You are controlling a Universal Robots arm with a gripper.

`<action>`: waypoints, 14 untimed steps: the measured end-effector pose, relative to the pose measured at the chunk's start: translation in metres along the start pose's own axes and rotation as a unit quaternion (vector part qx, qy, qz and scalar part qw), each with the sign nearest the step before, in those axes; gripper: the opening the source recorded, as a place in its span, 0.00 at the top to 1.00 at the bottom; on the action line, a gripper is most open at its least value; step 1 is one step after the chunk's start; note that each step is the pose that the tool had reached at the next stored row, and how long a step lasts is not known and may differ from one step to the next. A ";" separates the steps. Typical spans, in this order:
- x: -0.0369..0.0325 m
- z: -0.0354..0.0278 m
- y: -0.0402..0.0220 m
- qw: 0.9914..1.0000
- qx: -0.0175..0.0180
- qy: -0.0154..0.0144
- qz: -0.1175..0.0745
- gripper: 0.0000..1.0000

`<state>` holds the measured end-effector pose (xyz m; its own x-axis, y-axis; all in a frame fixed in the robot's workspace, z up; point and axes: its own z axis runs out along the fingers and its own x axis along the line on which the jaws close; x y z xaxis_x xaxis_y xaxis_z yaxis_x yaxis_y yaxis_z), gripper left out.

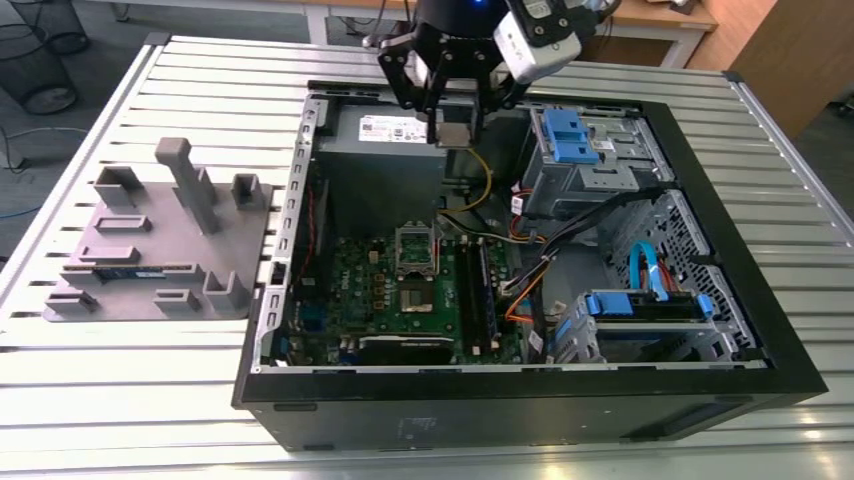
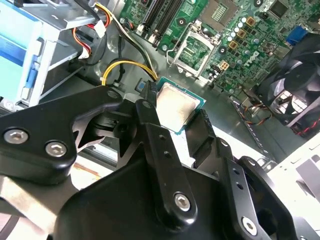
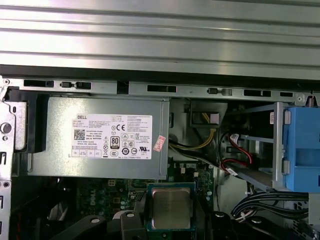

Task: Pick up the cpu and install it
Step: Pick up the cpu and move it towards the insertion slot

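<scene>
- Exterior view: the black gripper [image 1: 454, 122] hangs over the open black computer case [image 1: 534, 398], toward the far edge of the slatted metal tabletop [image 1: 200, 75]. It is clenched on the small, flat, silver-topped square cpu [image 1: 454, 136], well apart from the metal-framed motherboard socket [image 1: 416, 262].
- Second wrist view: two black fingers [image 2: 150, 127] pinch the one cpu [image 2: 178, 107] by opposite edges, and one open socket [image 2: 196, 50] lies beyond. With so thin an edge hold, the cpu could tilt or slip.
- First wrist view: one cpu [image 3: 171, 207] sits near one silver power supply box [image 3: 97, 137]. A skewed seating might bend the socket contacts.
</scene>
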<state>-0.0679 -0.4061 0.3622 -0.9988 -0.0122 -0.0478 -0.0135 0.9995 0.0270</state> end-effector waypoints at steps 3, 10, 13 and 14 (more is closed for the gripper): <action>-0.0024 0.0001 -0.0001 1.000 0.000 0.000 0.000 0.53; -0.0036 0.0002 0.0000 1.000 0.000 0.000 0.000 0.53; -0.0040 0.0002 -0.0001 1.000 0.000 0.000 0.000 0.53; -0.0042 0.0002 -0.0001 1.000 0.000 0.000 0.000 0.53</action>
<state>-0.0637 -0.4061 0.3622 -0.9988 -0.0122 -0.0478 -0.0135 0.9995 0.0270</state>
